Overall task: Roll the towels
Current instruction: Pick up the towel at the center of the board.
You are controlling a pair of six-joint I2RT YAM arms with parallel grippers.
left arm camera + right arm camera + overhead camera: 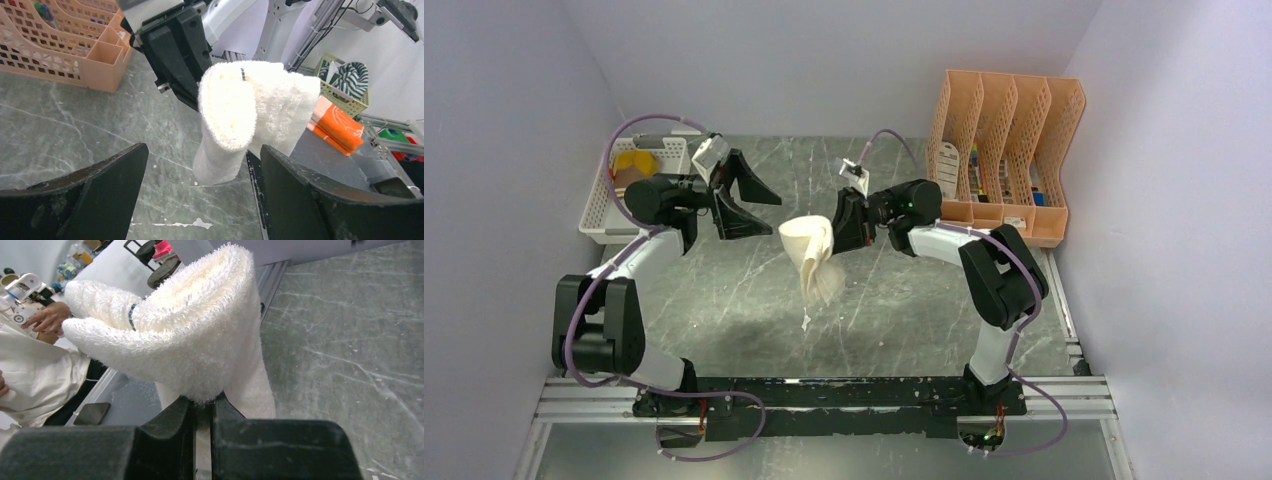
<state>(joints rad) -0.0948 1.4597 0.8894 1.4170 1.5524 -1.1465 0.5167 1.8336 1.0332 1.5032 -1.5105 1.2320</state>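
Observation:
The cream-white towel (812, 255) hangs loosely folded above the middle of the table, its small tag high on the top fold. My right gripper (839, 222) is shut on its upper fold. The right wrist view shows the fingers pinching the fluffy towel (190, 340) at the right gripper (202, 405). My left gripper (774, 215) stands open just left of the towel without touching it. In the left wrist view the towel (240, 110) hangs just beyond the wide-spread left gripper (202, 150). The mustard-yellow and brown towel (636, 163) lies in the white basket (596, 210) at the back left.
An orange file rack (1004, 140) stands at the back right, also seen as the rack (60, 45) in the left wrist view. The grey marble table (724, 300) lies below the towel. Beyond the table sit a green basket (345, 82) and an orange folded cloth (337, 125).

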